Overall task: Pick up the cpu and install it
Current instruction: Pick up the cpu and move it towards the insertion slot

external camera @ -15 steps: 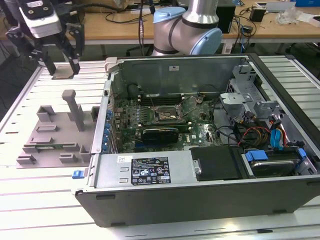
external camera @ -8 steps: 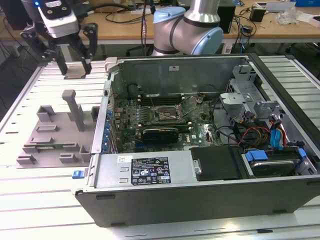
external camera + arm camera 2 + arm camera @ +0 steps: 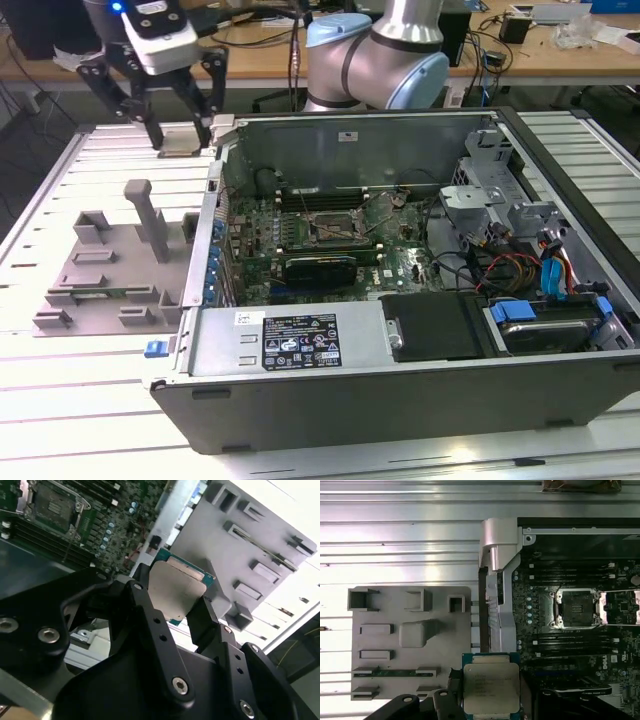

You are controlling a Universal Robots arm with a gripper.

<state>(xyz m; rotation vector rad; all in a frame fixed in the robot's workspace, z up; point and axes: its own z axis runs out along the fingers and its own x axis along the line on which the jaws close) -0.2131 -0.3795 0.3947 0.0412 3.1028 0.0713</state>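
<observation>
Claw: closest thing to the lens in the second wrist view. We see its black fingers clamped on two opposite edges of the cpu.
Cpu: flat in that grip with the silver top facing the wrist cameras and a green edge showing round it (same in the first wrist view). It's up in the air, not resting on anything.
Where that is: in the exterior view the claw and the cpu sit at the back, on the exterior view's left. They're above the tabletop, just outside the far corner of the PC case.
Grey fixture: lies on the tabletop beside the case. It's nearer the exterior camera than the claw, and we count several slots and one tall post on it.
Socket: on the motherboard inside the open case, well apart from the cpu, so nothing's installed yet.
Arm: its silver and blue joint stands behind the case's back wall.
Inside the case: blue cables over on the exterior view's right.
</observation>
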